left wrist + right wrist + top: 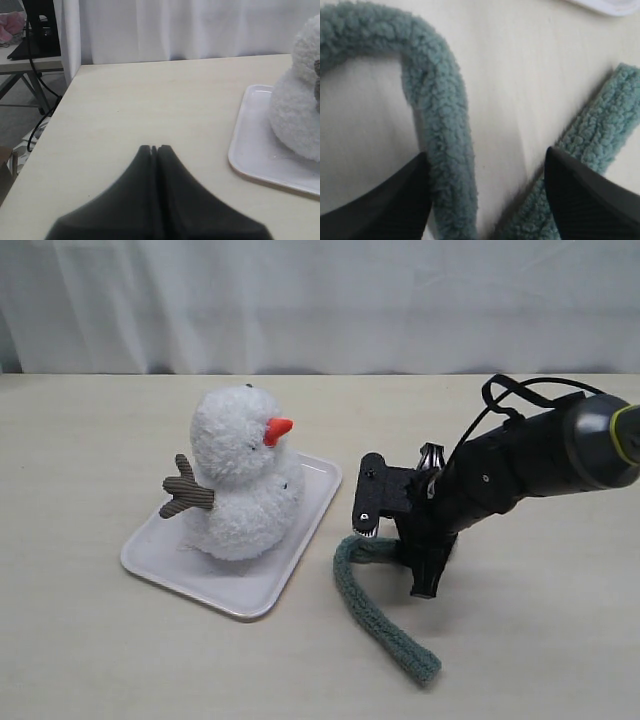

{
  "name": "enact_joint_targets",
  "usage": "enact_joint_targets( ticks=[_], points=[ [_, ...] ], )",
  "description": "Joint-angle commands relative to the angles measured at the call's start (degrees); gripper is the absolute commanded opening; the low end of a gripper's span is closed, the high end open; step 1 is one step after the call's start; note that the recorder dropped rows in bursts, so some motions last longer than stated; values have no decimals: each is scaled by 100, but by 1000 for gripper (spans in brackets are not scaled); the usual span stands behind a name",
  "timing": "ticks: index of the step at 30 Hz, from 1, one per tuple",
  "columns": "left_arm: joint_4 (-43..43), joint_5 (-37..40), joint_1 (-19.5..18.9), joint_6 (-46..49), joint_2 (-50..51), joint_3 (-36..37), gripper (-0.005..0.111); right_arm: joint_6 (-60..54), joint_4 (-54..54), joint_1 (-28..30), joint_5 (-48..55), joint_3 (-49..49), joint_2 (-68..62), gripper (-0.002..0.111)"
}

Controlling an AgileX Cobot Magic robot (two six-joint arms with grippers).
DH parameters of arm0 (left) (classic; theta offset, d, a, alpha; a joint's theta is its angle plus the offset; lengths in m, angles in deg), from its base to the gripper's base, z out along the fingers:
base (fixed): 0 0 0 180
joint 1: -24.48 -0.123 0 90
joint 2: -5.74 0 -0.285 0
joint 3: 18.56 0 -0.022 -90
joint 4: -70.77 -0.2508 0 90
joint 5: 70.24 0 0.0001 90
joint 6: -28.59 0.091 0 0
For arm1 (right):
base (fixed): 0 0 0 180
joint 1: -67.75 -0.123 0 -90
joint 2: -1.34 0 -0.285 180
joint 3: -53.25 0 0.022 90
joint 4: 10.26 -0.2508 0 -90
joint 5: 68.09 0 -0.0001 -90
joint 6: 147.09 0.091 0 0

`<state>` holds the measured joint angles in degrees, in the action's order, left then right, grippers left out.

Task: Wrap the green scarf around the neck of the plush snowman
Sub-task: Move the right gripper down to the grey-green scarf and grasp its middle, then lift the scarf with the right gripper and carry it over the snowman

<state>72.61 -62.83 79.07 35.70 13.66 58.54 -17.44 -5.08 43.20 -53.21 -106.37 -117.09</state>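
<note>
The plush snowman (240, 480) stands upright on a white tray (292, 570), its orange nose toward the right; it also shows in the left wrist view (300, 110). The green scarf (375, 615) lies on the table to the right of the tray, bent into a loop. My right gripper (395, 555) is low over its upper end and open. In the right wrist view (485, 152) two strands of the scarf (445, 125) run between the spread fingers, which do not clamp them. My left gripper (154, 147) is shut and empty, left of the tray (250, 145), outside the exterior view.
A white curtain (320, 300) hangs behind the far edge of the beige table (540, 640). In the left wrist view, the table's left edge (60, 110) drops off toward cables and another table.
</note>
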Motion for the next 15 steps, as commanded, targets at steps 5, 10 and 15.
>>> enact_joint_targets(
  ticks=[5, 10, 15],
  points=[
    [76, -180, 13, -1, -13, 11, 0, -134, 84, 73, 52, -27, -333, 57],
    [76, -180, 13, -1, -13, 11, 0, -146, 168, 73, 29, -27, -455, 37],
    [76, -180, 13, -1, -13, 11, 0, -497, 168, 38, 157, -27, -318, 6]
  ],
)
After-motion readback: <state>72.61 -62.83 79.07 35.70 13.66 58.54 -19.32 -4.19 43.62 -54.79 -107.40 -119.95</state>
